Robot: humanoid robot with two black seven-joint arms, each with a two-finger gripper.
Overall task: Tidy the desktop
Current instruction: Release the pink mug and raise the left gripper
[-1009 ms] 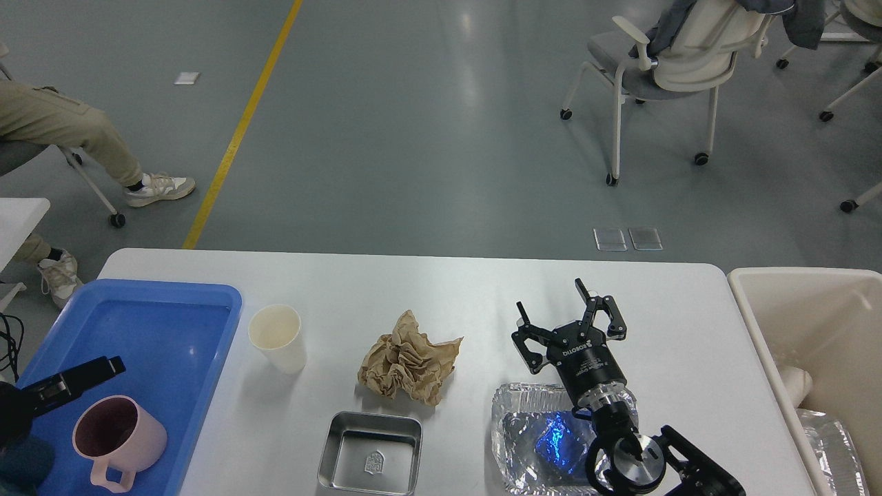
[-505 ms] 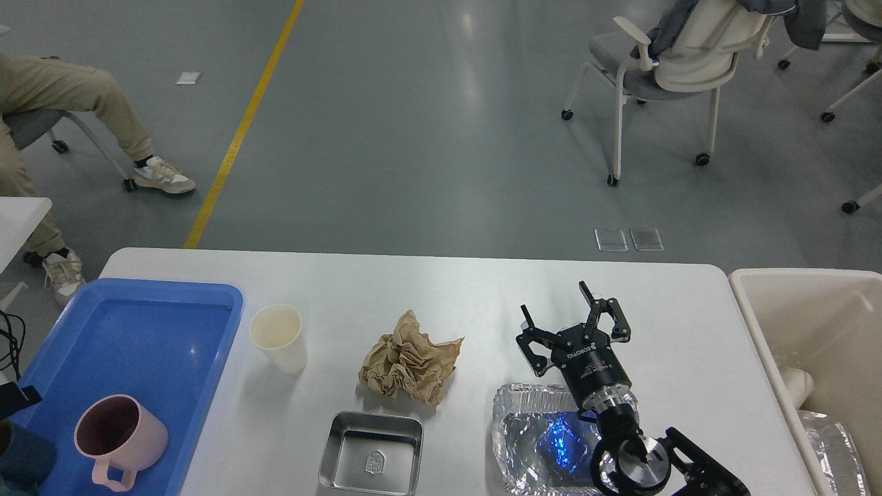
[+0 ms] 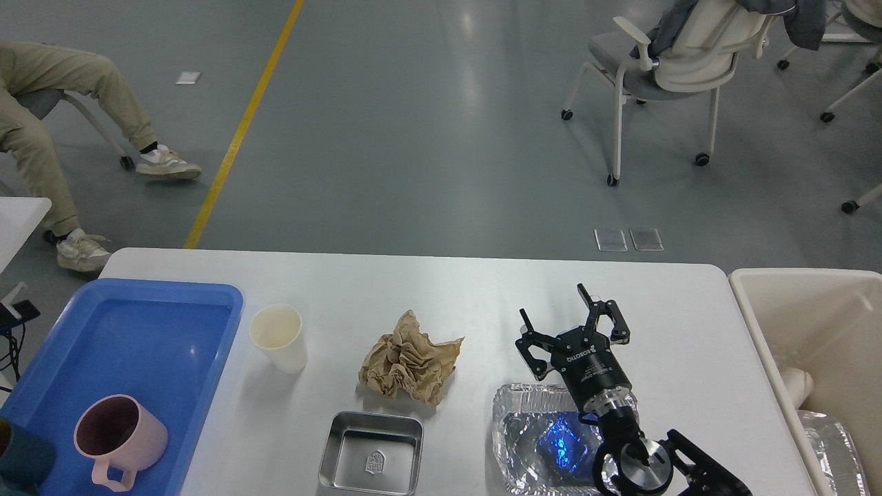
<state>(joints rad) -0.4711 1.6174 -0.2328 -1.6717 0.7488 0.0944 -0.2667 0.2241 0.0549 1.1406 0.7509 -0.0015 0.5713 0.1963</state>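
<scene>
1. Hovering over the wide white desktop (image 3: 441, 289), the right gripper (image 3: 569, 322) pointed away from the robot, fingers spread apart and empty, above the crinkled foil tray (image 3: 527, 430).
2. Left gripper was mostly out of view.
3. Crumpled brown paper (image 3: 408, 365), a white paper cup (image 3: 279, 337) and a square steel tin (image 3: 371, 455) sat to its left.
</scene>
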